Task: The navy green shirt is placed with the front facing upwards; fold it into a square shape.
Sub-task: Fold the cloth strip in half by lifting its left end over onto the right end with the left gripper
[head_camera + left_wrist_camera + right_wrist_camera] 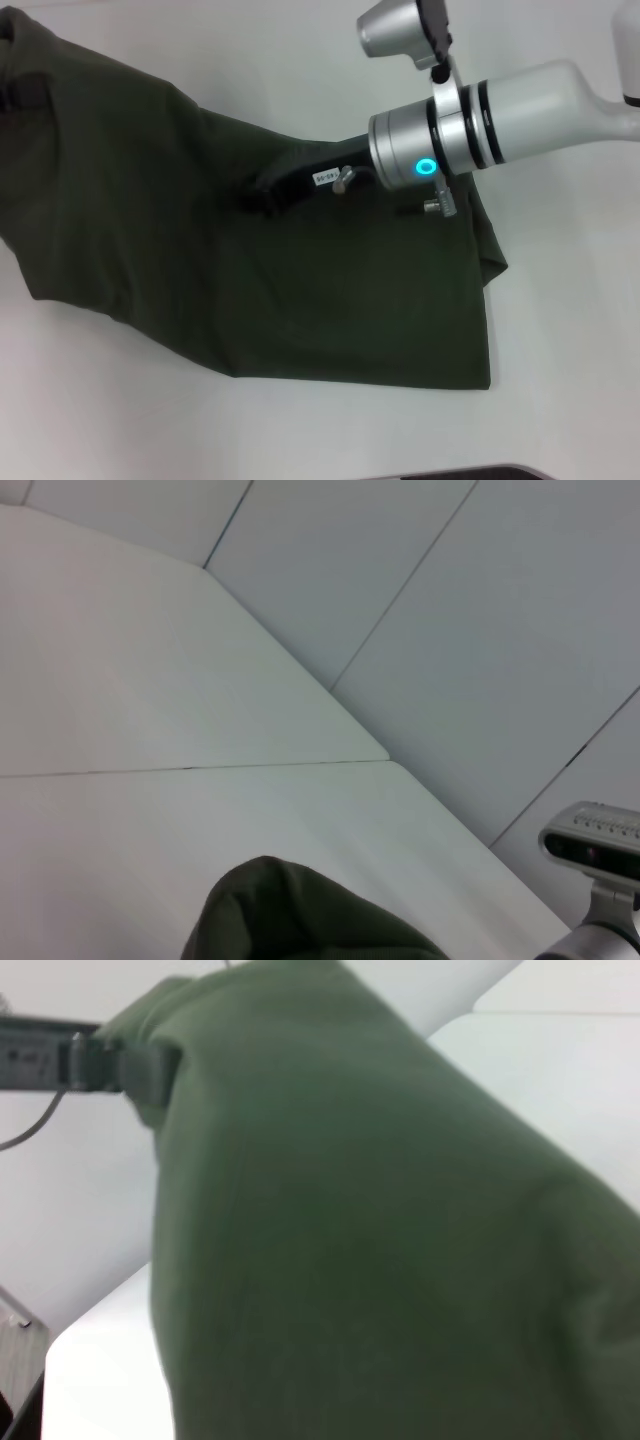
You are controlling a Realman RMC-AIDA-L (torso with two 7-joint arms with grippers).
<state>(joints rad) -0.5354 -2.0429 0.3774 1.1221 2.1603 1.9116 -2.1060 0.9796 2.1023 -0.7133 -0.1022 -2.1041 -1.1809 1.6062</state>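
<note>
shirt (300,300): spread partly folded on white bench (560,330) | right gripper (258,195): low over shirt middle, fingers' state unclear | left gripper (22,92): fingers clamped on shirt's far-left edge

A fold of the navy green shirt (300,915) rises above the white table (150,680).

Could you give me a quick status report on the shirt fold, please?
Right gripper down on the shirt's middle, fingers buried in cloth. Left gripper at the far left corner, gripping fabric. Navy green shirt partly folded, not yet square. Nothing in the way.
</note>
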